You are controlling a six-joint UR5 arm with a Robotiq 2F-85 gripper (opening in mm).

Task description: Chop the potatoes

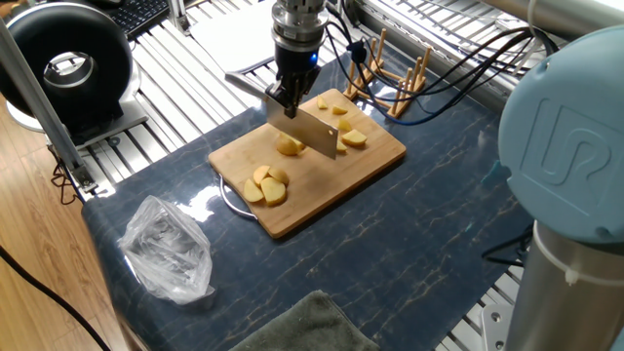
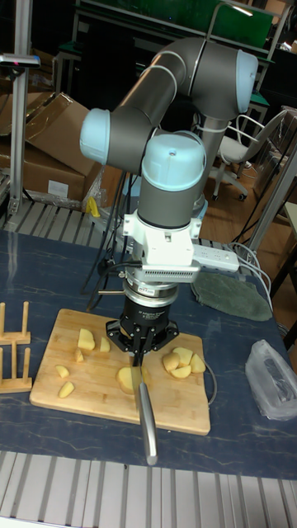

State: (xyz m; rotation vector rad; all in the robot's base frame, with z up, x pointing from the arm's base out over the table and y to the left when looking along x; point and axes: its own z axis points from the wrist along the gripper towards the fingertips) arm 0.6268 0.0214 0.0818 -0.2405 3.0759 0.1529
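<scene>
Starting at the left of the fixed view, we see a round black device [image 1: 66, 66] beyond the counter's edge and a crumpled clear plastic bag [image 1: 168, 249] lying on the dark marbled counter [image 1: 429, 224]. A grey cloth [image 1: 292, 327] pokes in at the bottom edge.

Next comes the bamboo board [image 1: 322, 185], set diagonally on the counter. On it lie the potatoes [image 1: 266, 185], unpeeled, their cut faces pale yellow with a moist, smooth look. We count a cluster of three or four rounded, overlapping pieces near the board's left end, one chunk [image 1: 290, 146] in the middle, right at the blade, and several smaller wedges [image 1: 353, 138] scattered toward the far right corner. In the tall fixed view the same middle chunk [image 2: 129, 379] sits directly under the tool, with the cluster [image 2: 182, 361] on one side and small wedges [image 2: 86, 339] on the other.

The gripper [image 1: 285, 100] hangs above the board's centre, its fingers clamped on the blade of a cleaver-like knife [image 1: 307, 131]. The broad steel blade stands on edge, its lower edge at or just against the middle chunk; we cannot tell if it has cut in.

Further right, a small wooden rack [image 1: 390, 78] stands beside the board's far corner, with black cables in front of it. The arm's big pale-blue joint [image 1: 565, 136] fills the right edge.
</scene>
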